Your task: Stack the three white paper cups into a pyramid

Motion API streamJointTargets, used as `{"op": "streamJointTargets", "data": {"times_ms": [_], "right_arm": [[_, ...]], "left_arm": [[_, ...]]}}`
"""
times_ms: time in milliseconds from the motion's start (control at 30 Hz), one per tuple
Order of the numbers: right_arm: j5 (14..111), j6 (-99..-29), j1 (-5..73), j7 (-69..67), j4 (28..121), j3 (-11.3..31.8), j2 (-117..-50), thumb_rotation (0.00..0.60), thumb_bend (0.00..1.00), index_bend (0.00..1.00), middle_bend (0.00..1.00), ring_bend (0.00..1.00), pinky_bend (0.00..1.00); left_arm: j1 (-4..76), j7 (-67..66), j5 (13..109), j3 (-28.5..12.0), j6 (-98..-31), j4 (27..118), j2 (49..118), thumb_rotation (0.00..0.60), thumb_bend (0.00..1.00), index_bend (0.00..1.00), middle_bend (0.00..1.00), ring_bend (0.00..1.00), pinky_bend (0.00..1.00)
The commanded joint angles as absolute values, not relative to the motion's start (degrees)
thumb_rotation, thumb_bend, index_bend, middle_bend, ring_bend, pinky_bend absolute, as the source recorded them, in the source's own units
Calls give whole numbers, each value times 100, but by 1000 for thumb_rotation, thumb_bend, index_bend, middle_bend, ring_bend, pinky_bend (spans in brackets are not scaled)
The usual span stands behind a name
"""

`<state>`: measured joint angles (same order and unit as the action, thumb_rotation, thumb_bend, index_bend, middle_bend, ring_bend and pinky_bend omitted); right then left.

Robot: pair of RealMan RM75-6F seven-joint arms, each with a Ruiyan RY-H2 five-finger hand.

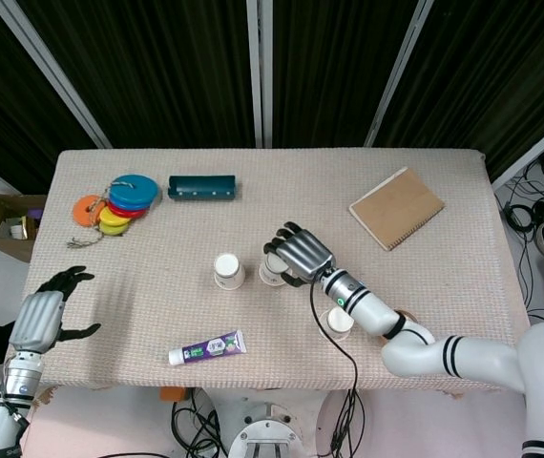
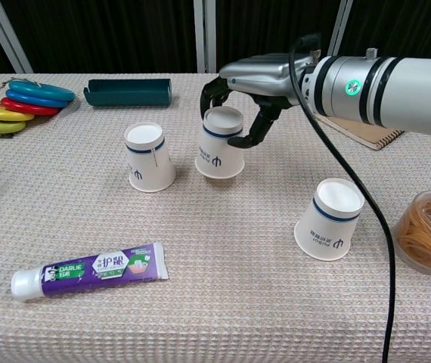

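**Right robot hand grips the middle cup**

The left robot hand hovers over the worktop's left edge, fingers spread, holding nothing. Three upside-down paper cups stand on the worktop: the left cup, the middle cup just beside it, and the right cup well apart, nearer the front. The right robot hand reaches over the middle cup from the right, fingers wrapped around its top.

Middle cup partly hidden under right hand from above. Rubber-band tub cut by chest view's edge. Left hand unseen from the chest.
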<state>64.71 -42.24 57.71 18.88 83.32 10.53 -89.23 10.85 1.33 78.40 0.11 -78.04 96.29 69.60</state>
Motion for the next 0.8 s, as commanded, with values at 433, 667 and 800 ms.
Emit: {"op": "streamJointTargets", "data": {"times_ms": [433,667,800], "right_arm": [[6075,-4196,6142,2417,7853,1050,-9598,600,367,443,374,175,173],[5982,-4210,6195,2479,7760,1040,-9724,600,366,368,341,168,173],[6026,-4250,6200,2462,7738,1034,-9754,600,365,310,319,162,174]], "left_arm": [[967,239,7904,-16,-7794,9543,6992,600,51,250,148,157,266],[928,275,7931,-41,-7795,9504,7015,600,50,250,148,157,266],[918,286,7949,-53,-7783,9495,7022,600,50,250,148,157,265]]}}
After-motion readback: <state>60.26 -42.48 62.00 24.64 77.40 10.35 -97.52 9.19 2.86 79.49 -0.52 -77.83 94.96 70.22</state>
